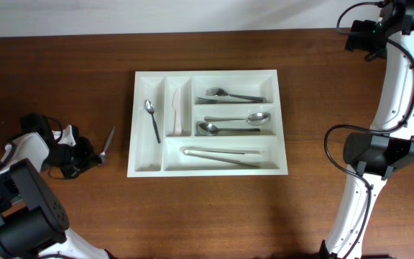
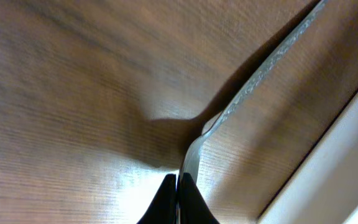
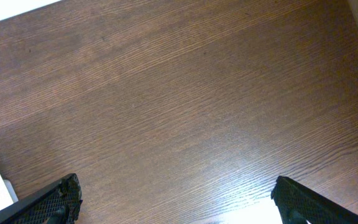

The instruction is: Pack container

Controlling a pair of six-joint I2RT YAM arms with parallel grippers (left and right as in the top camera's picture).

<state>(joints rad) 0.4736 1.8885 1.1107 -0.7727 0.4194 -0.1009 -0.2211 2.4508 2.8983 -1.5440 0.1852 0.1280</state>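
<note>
The container [image 1: 208, 171] is a white rectangular tray. It lies flat about midway between the left and right edges of the bench [image 1: 63, 72], set back from the far edge. Its long sides run parallel to that edge.

Compartment contents, overhead view:
- Leftmost narrow upright compartment: one metal spoon [image 1: 152, 119], bowl toward the far edge.
- Second narrow upright compartment: one pale knife [image 1: 176, 111].
- Top long compartment: metal forks [image 1: 232, 96].
- Middle long compartment: two metal spoons [image 1: 236, 122], lying in opposite directions.
- Bottom long compartment: a long metal utensil [image 1: 221, 155], lying lengthwise. Its type cannot be determined.

The left gripper [image 2: 178, 186] is near the left edge of the bench, just beside the left wall of the container. Its jaws are closed on one end of a thin metal utensil [image 2: 253, 78]. The patterned shaft of this utensil runs diagonally away from the fingers [image 2: 194, 208] toward the container wall. Whether the shaft touches the bench surface cannot be determined.

The right gripper [image 3: 179, 196] is over bare wood near the far right corner of the bench, well apart from the container. Its jaws stand fully apart and hold nothing.
</note>
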